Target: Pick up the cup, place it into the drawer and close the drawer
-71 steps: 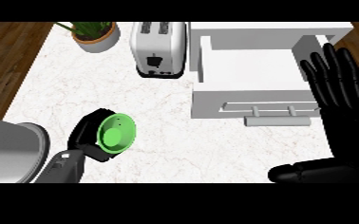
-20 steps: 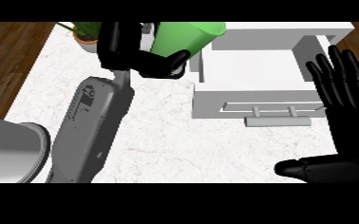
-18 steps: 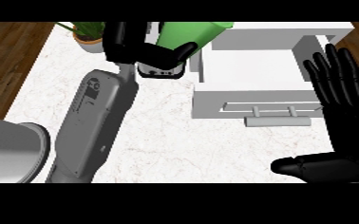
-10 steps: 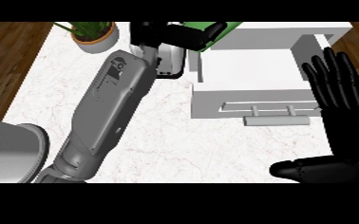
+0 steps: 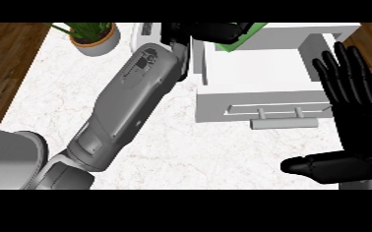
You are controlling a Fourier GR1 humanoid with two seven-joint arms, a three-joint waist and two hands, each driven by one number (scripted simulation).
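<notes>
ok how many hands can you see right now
2. The left hand is at the top, curled round the green cup over the open drawer. The right hand rests open at the right edge.

Matt white drawer (image 5: pixel 254 73), seemingly marble-veined counter (image 5: pixel 65 93), glossy-looking green cup (image 5: pixel 236 42).

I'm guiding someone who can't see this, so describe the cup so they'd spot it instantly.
Start at the open white drawer on the counter's right. At its far left corner, the left robot hand curls around the cup. It is the only bright green thing there, mostly hidden by black fingers.
</notes>
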